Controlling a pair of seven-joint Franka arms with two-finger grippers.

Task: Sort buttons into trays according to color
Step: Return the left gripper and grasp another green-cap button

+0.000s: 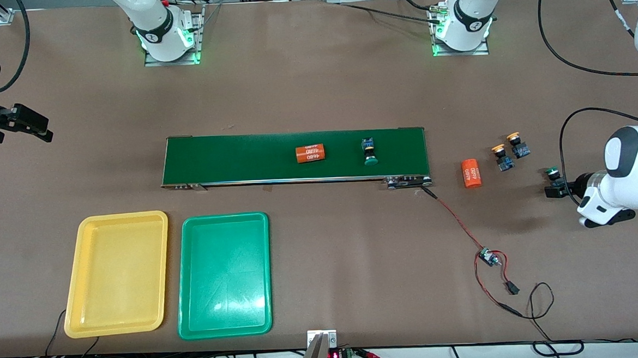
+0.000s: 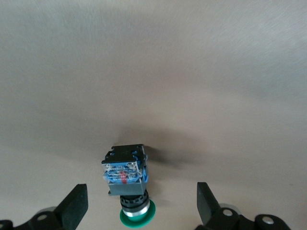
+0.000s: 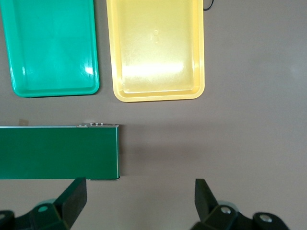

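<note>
The left hand (image 1: pixel 550 188) sits low at the left arm's end of the table (image 1: pixel 314 92), its fingers (image 2: pixel 76 206) spread wide on either side of a green-capped button (image 2: pixel 127 184) without touching it. The left wrist view shows this button lying on its side, blue-and-black body up the picture, the green cap just inside the frame edge. In the front view part of it is hidden by the hand; the green cap, black neck and some of the blue body show.

The right hand (image 1: pixel 27 126) hangs over the bare table at the right arm's end, fingers (image 3: pixel 72 199) wide apart and holding nothing. Much of that arm is cut off by the frame edge.

A second green-capped button (image 1: pixel 369 152) lies on the dark-green conveyor belt (image 1: pixel 230 159), beside an orange cylinder (image 1: pixel 310 154). Two yellow-capped buttons (image 1: pixel 508 150) sit close together on the table off the belt's end, near a second orange cylinder (image 1: pixel 471 172).

The yellow tray (image 1: pixel 84 278) and green tray (image 1: pixel 194 294) lie side by side, nearer the front camera than the belt, with nothing in them.
</note>
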